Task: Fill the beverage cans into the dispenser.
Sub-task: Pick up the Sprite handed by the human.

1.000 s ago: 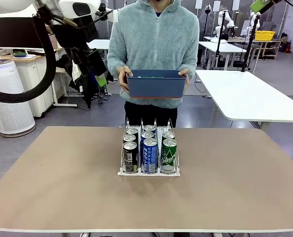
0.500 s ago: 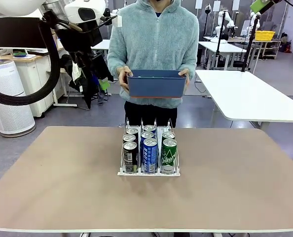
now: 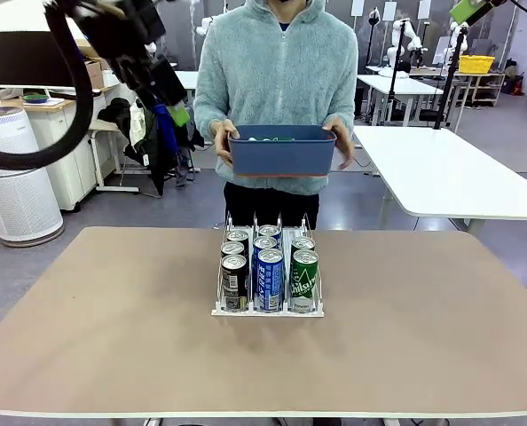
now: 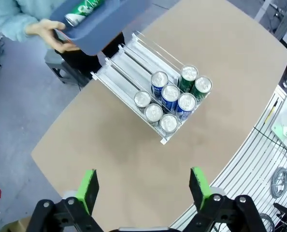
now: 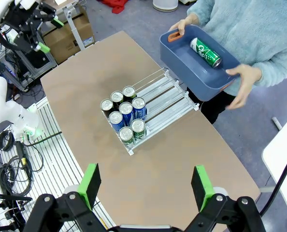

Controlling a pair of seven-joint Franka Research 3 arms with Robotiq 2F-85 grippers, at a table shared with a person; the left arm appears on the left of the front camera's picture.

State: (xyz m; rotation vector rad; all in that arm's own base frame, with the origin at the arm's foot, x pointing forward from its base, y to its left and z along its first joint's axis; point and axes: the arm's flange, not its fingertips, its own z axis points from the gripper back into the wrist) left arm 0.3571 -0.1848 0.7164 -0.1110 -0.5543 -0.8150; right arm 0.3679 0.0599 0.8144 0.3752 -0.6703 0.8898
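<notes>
The dispenser [image 3: 267, 311] stands mid-table with several beverage cans [image 3: 270, 277] in its three lanes: dark ones on the left, blue in the middle, green on the right. From above, the cans [image 4: 171, 92] [image 5: 125, 107] fill the front end of the dispenser [image 4: 128, 58] [image 5: 168, 94], and the rear rails are bare. One green can [image 5: 206, 52] [image 4: 86, 8] lies in a dark blue bin [image 3: 282, 151] that the person holds. My left gripper [image 3: 173, 114] [image 4: 143, 189] hangs open high above the table's left. My right gripper [image 5: 146, 184] is open, high over the table.
The person stands at the far edge with both hands on the blue bin [image 5: 184, 63] [image 4: 107, 26]. A wide bare tabletop [image 3: 113, 319] surrounds the dispenser. Behind are a white side table [image 3: 450, 173] at right and an air purifier [image 3: 15, 177] at left.
My left arm has risen a little, its gripper still open. The person's hand on the bin's right end has shifted slightly. The cans and dispenser have not moved.
</notes>
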